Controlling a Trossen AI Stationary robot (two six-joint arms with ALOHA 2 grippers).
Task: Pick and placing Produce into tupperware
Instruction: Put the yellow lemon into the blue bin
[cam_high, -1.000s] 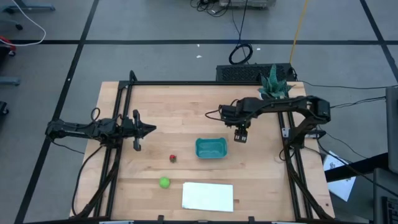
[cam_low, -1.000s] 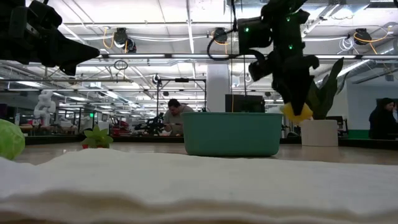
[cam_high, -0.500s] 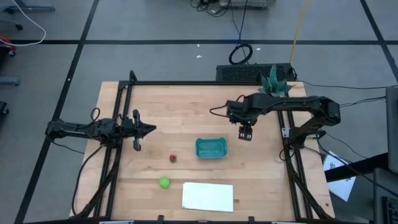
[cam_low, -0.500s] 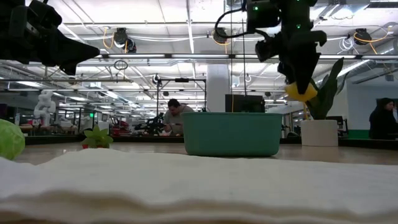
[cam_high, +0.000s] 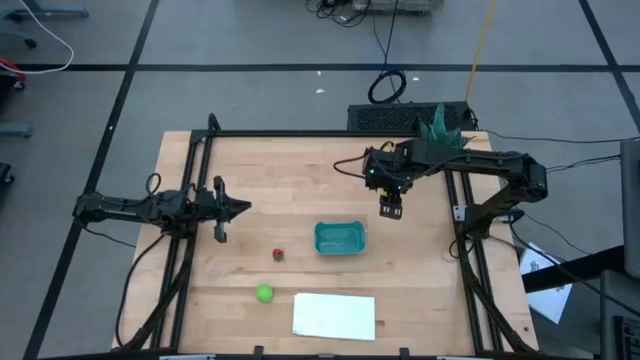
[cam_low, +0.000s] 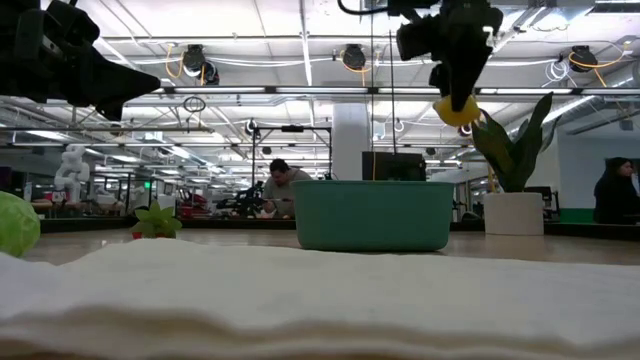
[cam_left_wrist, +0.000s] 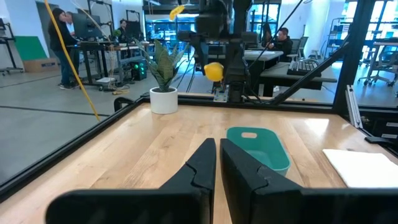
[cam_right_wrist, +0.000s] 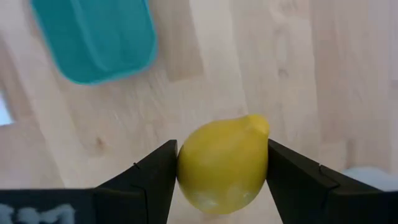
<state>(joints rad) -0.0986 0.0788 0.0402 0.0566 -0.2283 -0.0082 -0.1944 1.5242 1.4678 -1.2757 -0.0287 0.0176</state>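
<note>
No words or labels can be read on anything here.

Everything is placed from the teal tub (cam_high: 339, 238), which sits on the wooden table (cam_high: 290, 180). Its long side runs left to right across the table, and its open side faces up.

Nearest the front edge of the table lies a flat white sheet (cam_high: 334, 315), just in front of the tub. The green ball (cam_high: 264, 293) sits in front of the tub and off to its left, near the sheet's left end. The little red fruit (cam_high: 278, 254) is just left of the tub, close to it but not touching.

The yellow lemon (cam_right_wrist: 222, 163) is up in the air, behind the tub and a bit to its right. The right gripper (cam_high: 390, 207) holds it, with one dark finger pressing on each side. The lemon's long way runs aslant, not from one finger to the other, and its pointy tip sticks out free past the fingertips. In the low view the lemon (cam_low: 455, 109) hangs well above the tub's rim (cam_low: 372, 185).

The left gripper (cam_high: 219, 210) waits well to the left of the tub, above the table. Its two fingers (cam_left_wrist: 202, 167) are almost pressed together and hold nothing.

Farther back, behind the tub and to the right, a green plant in a white pot (cam_high: 441, 132) stands at the table's back corner.

Beyond the table, people (cam_low: 283, 184) can be seen in the room.
</note>
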